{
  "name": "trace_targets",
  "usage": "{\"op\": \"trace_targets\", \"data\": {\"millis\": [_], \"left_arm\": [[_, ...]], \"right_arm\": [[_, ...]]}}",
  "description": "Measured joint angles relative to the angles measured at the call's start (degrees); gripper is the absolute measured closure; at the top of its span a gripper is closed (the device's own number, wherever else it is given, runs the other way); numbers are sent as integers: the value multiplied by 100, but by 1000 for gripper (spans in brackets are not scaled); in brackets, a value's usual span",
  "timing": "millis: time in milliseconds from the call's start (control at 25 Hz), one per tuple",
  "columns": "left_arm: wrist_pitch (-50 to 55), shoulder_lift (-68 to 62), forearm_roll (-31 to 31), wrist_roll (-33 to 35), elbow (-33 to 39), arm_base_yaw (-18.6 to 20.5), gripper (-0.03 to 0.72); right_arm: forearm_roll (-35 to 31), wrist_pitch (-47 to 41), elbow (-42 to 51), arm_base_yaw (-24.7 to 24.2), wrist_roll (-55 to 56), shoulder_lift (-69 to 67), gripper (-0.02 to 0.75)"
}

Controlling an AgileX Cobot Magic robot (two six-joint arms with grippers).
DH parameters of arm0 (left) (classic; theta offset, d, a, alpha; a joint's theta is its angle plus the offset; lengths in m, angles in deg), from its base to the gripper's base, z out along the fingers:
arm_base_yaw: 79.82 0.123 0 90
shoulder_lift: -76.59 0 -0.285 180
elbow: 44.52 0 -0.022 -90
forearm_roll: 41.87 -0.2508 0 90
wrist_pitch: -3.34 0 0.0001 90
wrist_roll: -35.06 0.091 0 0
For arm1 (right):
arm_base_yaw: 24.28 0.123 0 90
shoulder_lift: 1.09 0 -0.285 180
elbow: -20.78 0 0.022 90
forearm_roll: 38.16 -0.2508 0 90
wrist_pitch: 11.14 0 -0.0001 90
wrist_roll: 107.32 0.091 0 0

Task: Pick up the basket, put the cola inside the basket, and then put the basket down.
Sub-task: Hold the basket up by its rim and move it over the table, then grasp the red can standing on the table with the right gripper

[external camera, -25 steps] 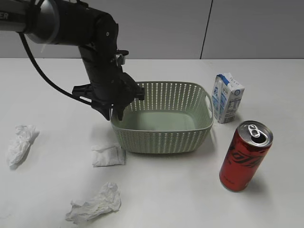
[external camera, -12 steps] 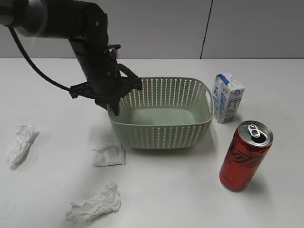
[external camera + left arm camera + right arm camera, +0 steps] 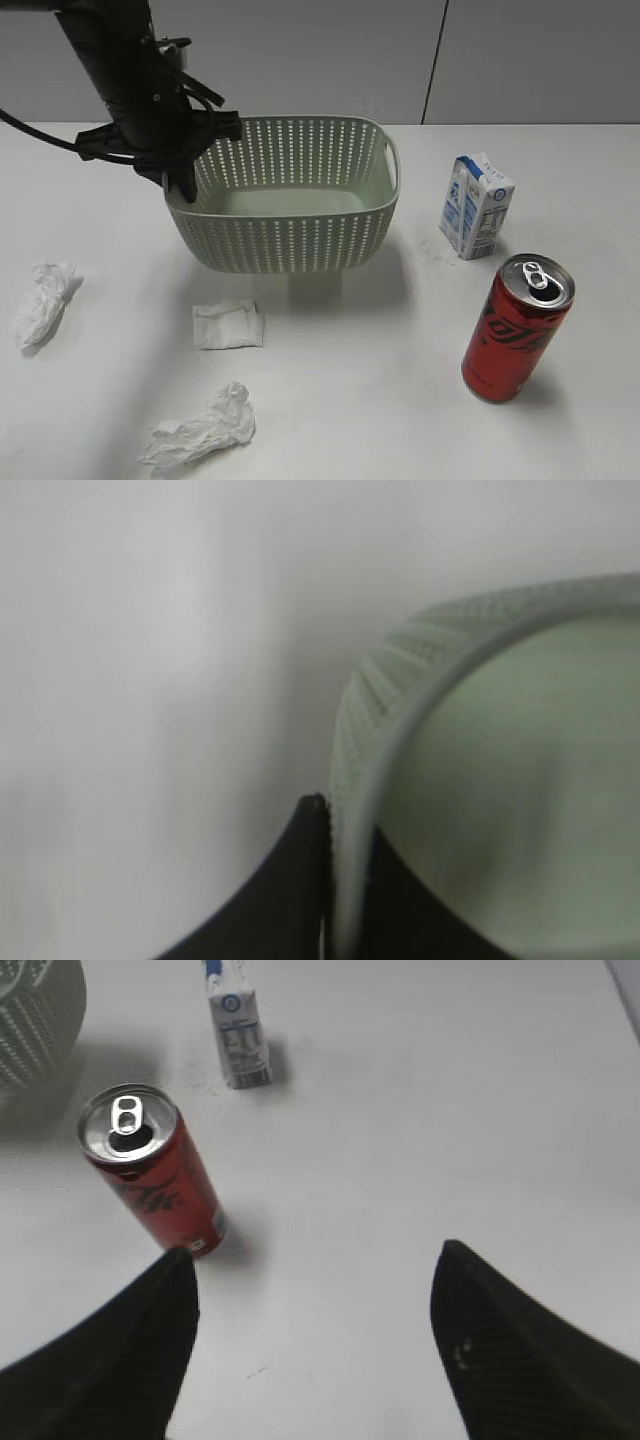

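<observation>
The sage-green perforated basket [image 3: 290, 215] hangs in the air above the white table, its shadow below it. My left gripper [image 3: 180, 185] is shut on the basket's left rim; in the left wrist view the jaws [image 3: 345, 825] pinch the rim of the basket [image 3: 470, 750]. The red cola can [image 3: 515, 328] stands upright at the front right. In the right wrist view the cola [image 3: 155, 1170] stands left of my open, empty right gripper [image 3: 315, 1260], with a corner of the basket [image 3: 35, 1015] at top left. The right gripper is out of the exterior view.
A white-and-blue milk carton [image 3: 477, 207] stands right of the basket and also shows in the right wrist view [image 3: 237, 1025]. Crumpled tissues lie at the left [image 3: 42, 300], at the front [image 3: 198, 428], and a folded one [image 3: 228, 325] below the basket.
My left gripper has lifted the basket off the table and carried it up and to the left. The cola, carton and tissues have not moved.
</observation>
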Motion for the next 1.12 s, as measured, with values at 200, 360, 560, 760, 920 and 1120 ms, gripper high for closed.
{"op": "trace_targets", "data": {"millis": [200, 360, 560, 760, 920, 1120], "left_arm": [[-31, 51, 53, 34, 205, -88, 690], [-447, 375, 112, 74, 999, -122, 690], [-724, 789, 74, 259, 1615, -128, 690], [-740, 826, 83, 280, 1716, -208, 690], [-814, 826, 152, 291, 1731, -403, 690], [-1049, 826, 397, 298, 1731, -464, 690]], "right_arm": [[-664, -609, -1039, 0, -128, -1797, 155], [-1161, -777, -1638, 0, -231, -2854, 128], [-1246, -735, -2075, 337, -120, -3834, 123], [-371, -306, -2123, 1772, 967, -4804, 123], [358, 263, -2123, 2640, 2084, -5478, 123], [719, 456, -2123, 2754, 2688, -6091, 123]]}}
